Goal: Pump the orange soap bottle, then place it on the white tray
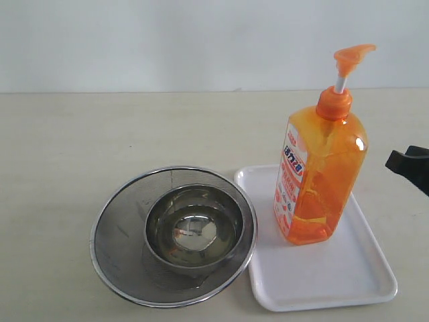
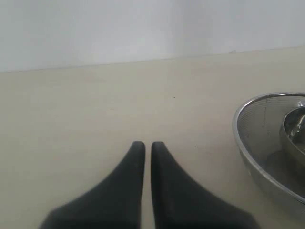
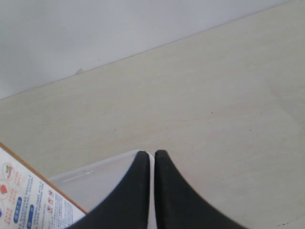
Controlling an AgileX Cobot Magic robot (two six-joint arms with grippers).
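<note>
The orange soap bottle (image 1: 320,176) stands upright on the white tray (image 1: 335,275), its pump head (image 1: 352,59) raised on the white stem. Its labelled side (image 3: 28,202) shows at the edge of the right wrist view, beside a corner of the tray (image 3: 102,179). My right gripper (image 3: 148,155) is shut with nothing in it, hovering beside the tray; its black body (image 1: 410,166) pokes in at the right edge of the exterior view, apart from the bottle. My left gripper (image 2: 144,145) is shut and empty over bare table; the exterior view does not show it.
A round steel mesh strainer (image 1: 117,241) with a small shiny steel bowl (image 1: 194,231) inside sits left of the tray, touching its edge. The strainer's rim (image 2: 248,152) lies to one side of my left gripper. A pale wall rises behind the table.
</note>
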